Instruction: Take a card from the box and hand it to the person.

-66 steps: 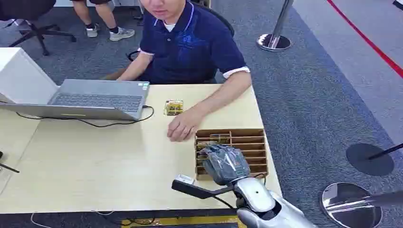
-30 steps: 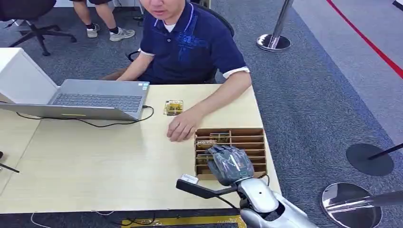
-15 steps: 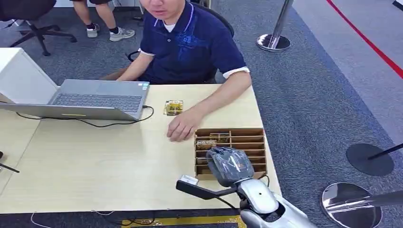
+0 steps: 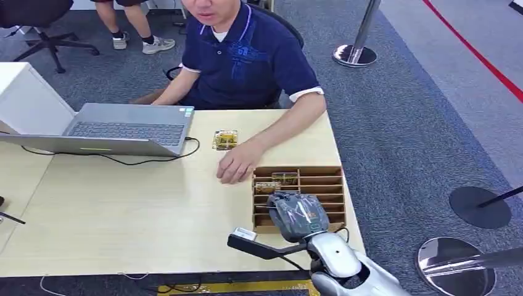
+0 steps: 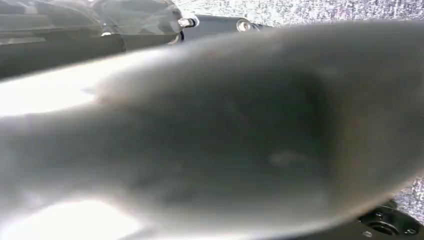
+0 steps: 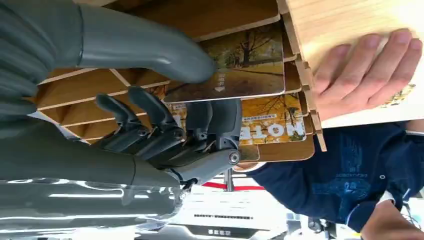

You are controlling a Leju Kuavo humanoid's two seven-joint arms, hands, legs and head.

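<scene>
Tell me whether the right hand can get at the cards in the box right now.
Probably yes: the right hand is already over the box, its thumb resting on a card, with nothing between.

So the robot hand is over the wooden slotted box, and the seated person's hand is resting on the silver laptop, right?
Not quite. The right robot hand is over the wooden slotted box, but the person's hand rests flat on the pale wooden table beside the box, apart from the silver laptop. The head view shows it.
</scene>
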